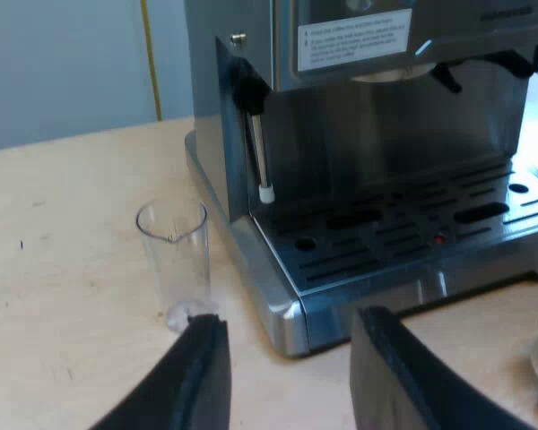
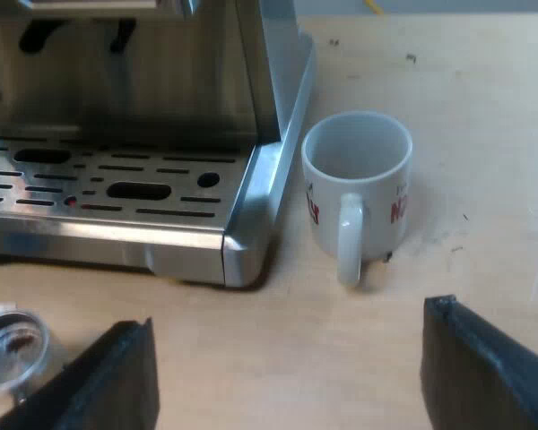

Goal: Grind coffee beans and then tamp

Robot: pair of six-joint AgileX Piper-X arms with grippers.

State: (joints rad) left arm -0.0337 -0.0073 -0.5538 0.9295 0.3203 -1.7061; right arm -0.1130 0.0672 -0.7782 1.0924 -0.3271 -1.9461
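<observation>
Item: two empty grippers at the espresso machine [image 1: 386, 179]; metal holder [image 2: 13, 345] loose on the table [image 2: 484, 90].

Detail (twelve o'clock = each gripper's reach): left gripper [image 1: 291, 327] moderately parted, grasping nothing; measuring glass [image 1: 172, 255] upright at eleven, just beside one fingertip; machine's drip-tray corner at twelve. Right gripper [image 2: 287, 327] spread wide, touching nothing; white mug [image 2: 357, 188] upright at twelve, beside the machine's corner; holder's basket at nine.

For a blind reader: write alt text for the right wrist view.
A white mug stands upright on the wooden table beside the espresso machine's front corner, handle toward the open right gripper. A metal holder lies before the drip tray.
</observation>
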